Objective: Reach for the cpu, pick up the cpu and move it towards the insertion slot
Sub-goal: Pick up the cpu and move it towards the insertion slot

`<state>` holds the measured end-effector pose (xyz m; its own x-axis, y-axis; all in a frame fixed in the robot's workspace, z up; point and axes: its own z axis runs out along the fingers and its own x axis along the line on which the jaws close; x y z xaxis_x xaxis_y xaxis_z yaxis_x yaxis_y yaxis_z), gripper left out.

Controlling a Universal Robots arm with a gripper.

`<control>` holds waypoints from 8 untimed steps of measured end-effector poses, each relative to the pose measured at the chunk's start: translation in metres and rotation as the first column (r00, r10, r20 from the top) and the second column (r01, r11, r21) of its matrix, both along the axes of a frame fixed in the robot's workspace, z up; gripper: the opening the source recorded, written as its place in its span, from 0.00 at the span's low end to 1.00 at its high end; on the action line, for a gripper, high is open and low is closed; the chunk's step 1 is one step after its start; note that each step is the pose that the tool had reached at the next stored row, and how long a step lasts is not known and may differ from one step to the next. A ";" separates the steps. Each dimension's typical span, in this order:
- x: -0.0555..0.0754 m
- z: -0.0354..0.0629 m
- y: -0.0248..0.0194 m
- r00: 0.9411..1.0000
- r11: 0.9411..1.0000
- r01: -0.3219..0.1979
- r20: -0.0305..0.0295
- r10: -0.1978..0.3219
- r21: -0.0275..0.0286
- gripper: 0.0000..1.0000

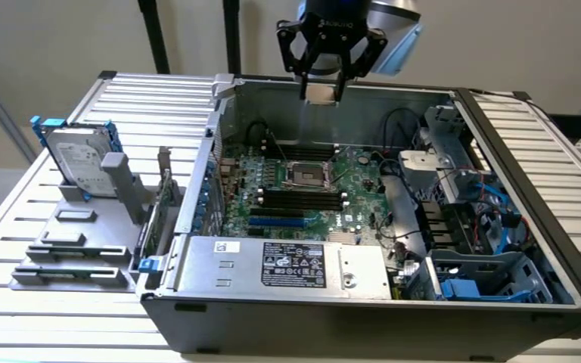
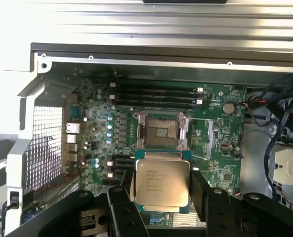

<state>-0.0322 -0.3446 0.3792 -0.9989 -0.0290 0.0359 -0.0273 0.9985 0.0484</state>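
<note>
Gripper (image 1: 323,85) w/ black fingers (image 2: 122,207) clamped on the cpu (image 2: 161,182): flat square chip, matte silver lid, blue-green rim. Held in air above open PC case (image 1: 371,318), over the insertion slot (image 2: 161,131): shiny metal frame, dark centre, green board (image 2: 220,148) around.

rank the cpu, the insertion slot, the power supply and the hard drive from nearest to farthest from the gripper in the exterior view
1. The cpu: held between the fingers of the gripper, above the case's rear edge.
2. The insertion slot: on the green board, below the gripper.
3. The power supply: case front.
4. The hard drive: outside the case, toward the exterior view's left.
</note>
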 end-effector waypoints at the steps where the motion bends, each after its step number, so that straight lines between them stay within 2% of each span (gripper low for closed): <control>1: 0.000 -0.0012 0.0027 1.000 1.000 0.000 0.000 0.000 -0.002 0.55; 5: 0.001 -0.0059 0.0110 1.000 1.000 0.002 0.000 -0.002 -0.007 0.55; 8: 0.002 -0.0088 0.0148 1.000 1.000 0.003 0.001 -0.003 -0.009 0.55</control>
<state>-0.0306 -0.3298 0.3704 -0.9991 -0.0253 0.0347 -0.0240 0.9989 0.0397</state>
